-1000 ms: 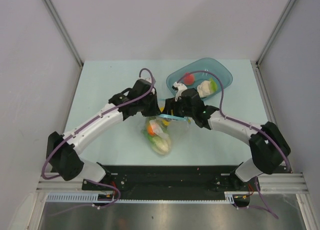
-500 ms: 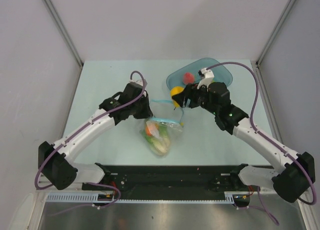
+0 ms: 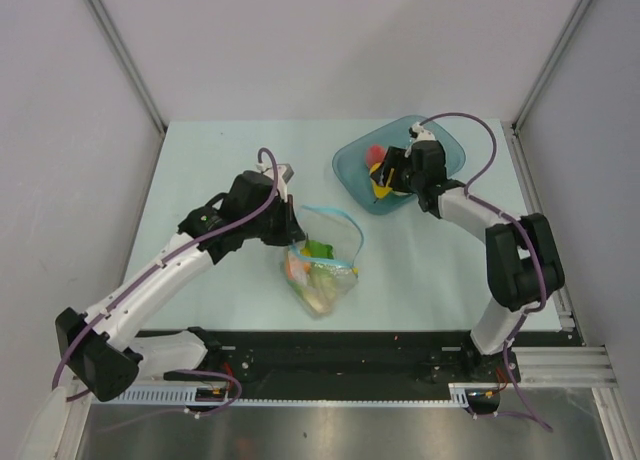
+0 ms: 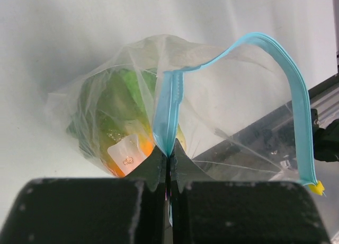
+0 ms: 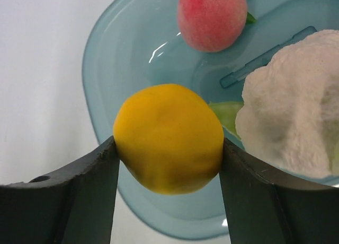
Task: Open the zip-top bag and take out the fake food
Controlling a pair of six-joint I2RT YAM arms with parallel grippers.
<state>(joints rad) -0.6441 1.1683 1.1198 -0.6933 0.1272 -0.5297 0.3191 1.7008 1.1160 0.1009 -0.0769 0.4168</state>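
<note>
Left claw (image 4: 168, 163) stayed clamped on the zip strip (image 4: 165, 111). The bag (image 3: 322, 280) lay low centre on the tabletop (image 3: 200, 150), mouth gaping, green and orange food (image 3: 318, 249) still inside. Right claw (image 5: 168, 146) had swung off to the tray (image 5: 106, 69), upper right, gripping the yellow fruit (image 5: 169, 130). One more piece fully out.

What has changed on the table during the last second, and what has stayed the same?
The right gripper left the mouth of the bag and carried the yellow fruit to above the teal tray, still gripping it. The left gripper shifted slightly left, still shut on the zip strip; the bag stays put.
</note>
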